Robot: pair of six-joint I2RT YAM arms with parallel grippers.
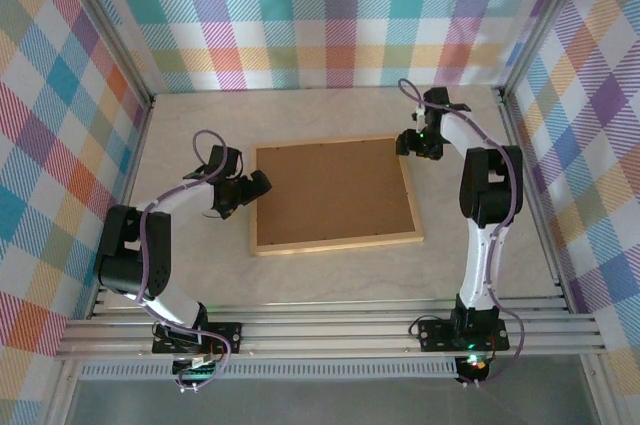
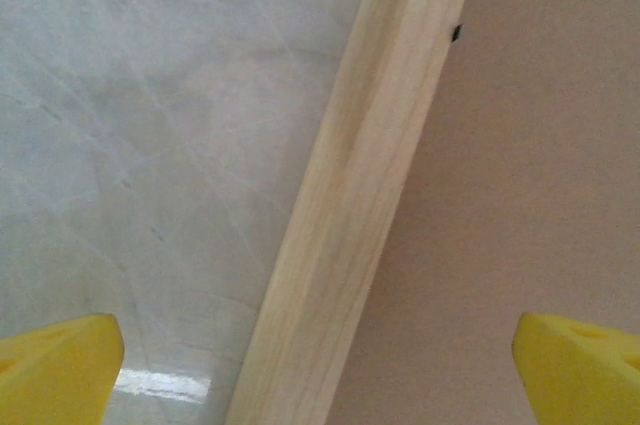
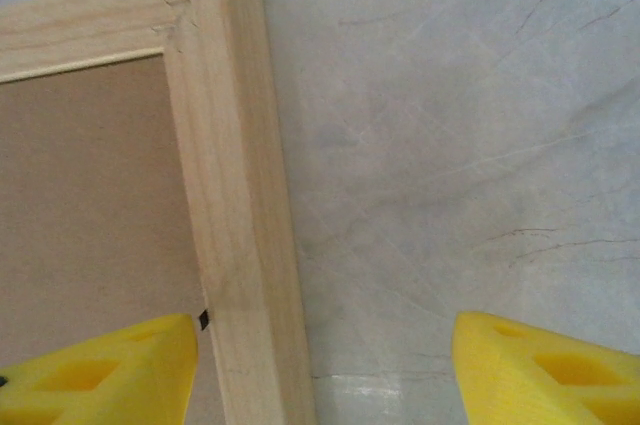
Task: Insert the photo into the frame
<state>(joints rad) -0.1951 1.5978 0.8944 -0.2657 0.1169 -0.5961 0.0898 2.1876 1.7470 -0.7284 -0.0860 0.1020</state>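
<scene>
The frame (image 1: 335, 242), thin light wood, lies flat in the middle of the table with a brown backing board (image 1: 333, 192) facing up. The photo is hidden. My left gripper (image 1: 258, 185) hangs open over the frame's left rail (image 2: 350, 215), one yellow finger (image 2: 60, 370) above the table and the other above the backing board (image 2: 520, 165). My right gripper (image 1: 408, 143) stands open over the right rail (image 3: 235, 195) near the far right corner. Its left finger (image 3: 100, 370) is over the board beside a small black tab (image 3: 204, 320). Its other finger is over bare table.
The table (image 1: 200, 125) is pale and marble-patterned. Plaid walls (image 1: 330, 15) close it in at the back and on both sides. Metal rails (image 1: 330, 330) run along the near edge, where both arm bases are bolted.
</scene>
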